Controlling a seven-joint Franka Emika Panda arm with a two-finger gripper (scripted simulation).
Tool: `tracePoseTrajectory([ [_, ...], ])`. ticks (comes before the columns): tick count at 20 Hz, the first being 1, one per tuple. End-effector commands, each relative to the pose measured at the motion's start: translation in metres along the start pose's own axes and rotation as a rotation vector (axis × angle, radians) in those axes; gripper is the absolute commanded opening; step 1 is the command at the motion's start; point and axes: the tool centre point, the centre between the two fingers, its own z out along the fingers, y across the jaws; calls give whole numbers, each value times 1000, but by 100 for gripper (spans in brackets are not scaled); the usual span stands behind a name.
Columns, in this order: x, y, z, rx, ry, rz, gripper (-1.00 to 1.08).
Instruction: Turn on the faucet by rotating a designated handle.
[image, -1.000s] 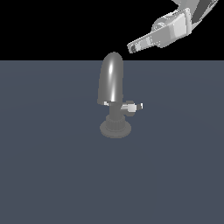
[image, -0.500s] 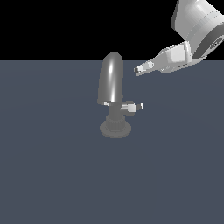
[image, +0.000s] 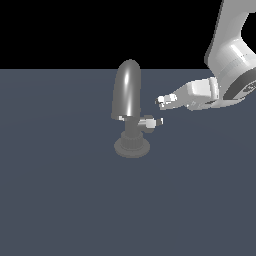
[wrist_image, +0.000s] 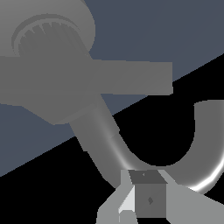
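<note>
Lower now, gripper (image: 162, 101) just above handle (image: 150, 122), apparently clenched empty; faucet (wrist_image: 48, 65) ribbed base clearer from wrist.

No real room: this is a bare simulated scene. A flat, featureless slate-blue worktop (image: 60, 200) runs to a straight horizon under a plain black backdrop, with no walls or furniture. The only fixtures are a glossy grey faucet (image: 127, 95) standing alone on the worktop and a smooth white robot arm (image: 232, 60), both with the untextured look of rendering.
</note>
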Motion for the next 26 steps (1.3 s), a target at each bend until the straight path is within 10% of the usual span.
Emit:
tracePoseTrajectory([
  [1, 10, -3, 1, 16, -37, 33, -100],
  [26, 54, 8, 5, 31, -70, 63, -100],
])
